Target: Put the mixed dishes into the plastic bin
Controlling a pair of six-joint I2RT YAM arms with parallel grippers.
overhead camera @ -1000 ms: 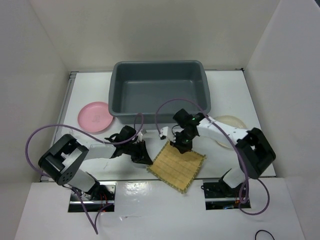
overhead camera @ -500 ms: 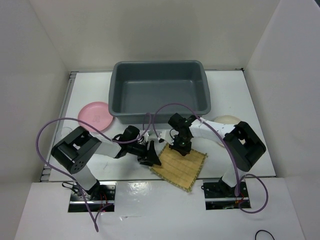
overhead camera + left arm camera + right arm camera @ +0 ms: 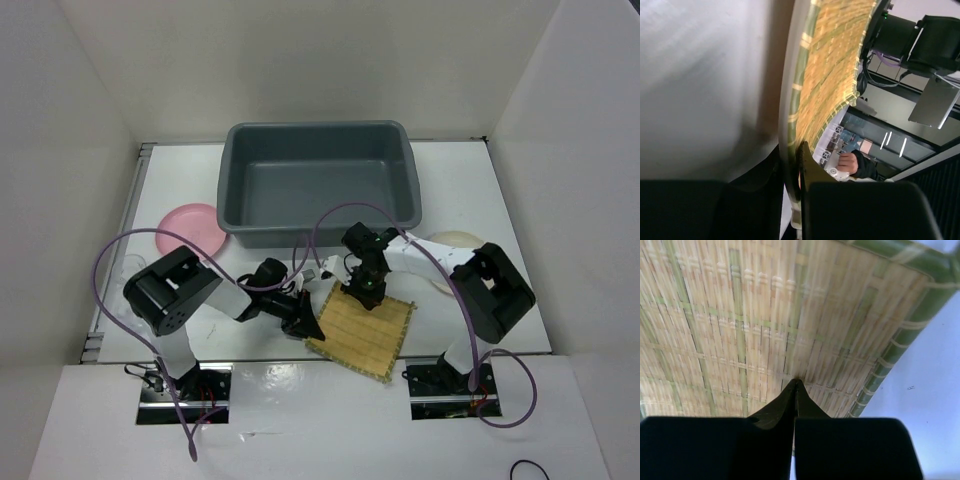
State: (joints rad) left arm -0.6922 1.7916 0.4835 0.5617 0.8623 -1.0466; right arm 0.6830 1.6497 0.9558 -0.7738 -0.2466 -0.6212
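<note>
The square yellow bamboo mat (image 3: 365, 330) lies on the white table in front of the dark grey plastic bin (image 3: 232, 190). My left gripper (image 3: 308, 325) is at the mat's left edge. In the left wrist view (image 3: 792, 150) its jaws are closed on the mat's green rim (image 3: 790, 110). My right gripper (image 3: 366, 292) is shut, and its tips press down on the mat near its far edge (image 3: 765, 315). The pink plate (image 3: 185, 228) lies left of the bin. The cream plate (image 3: 455, 245) lies on the right, partly behind the right arm. I cannot make out any clear cups.
The bin is empty and stands at the back centre. White walls close in the table on the left, back and right. Purple cables loop above both arms. The table's near edge runs under the mat.
My left gripper has moved right to the mat's left edge and closed on it. The mat has shifted slightly right. My right gripper stays pressed on the mat near its far edge.
</note>
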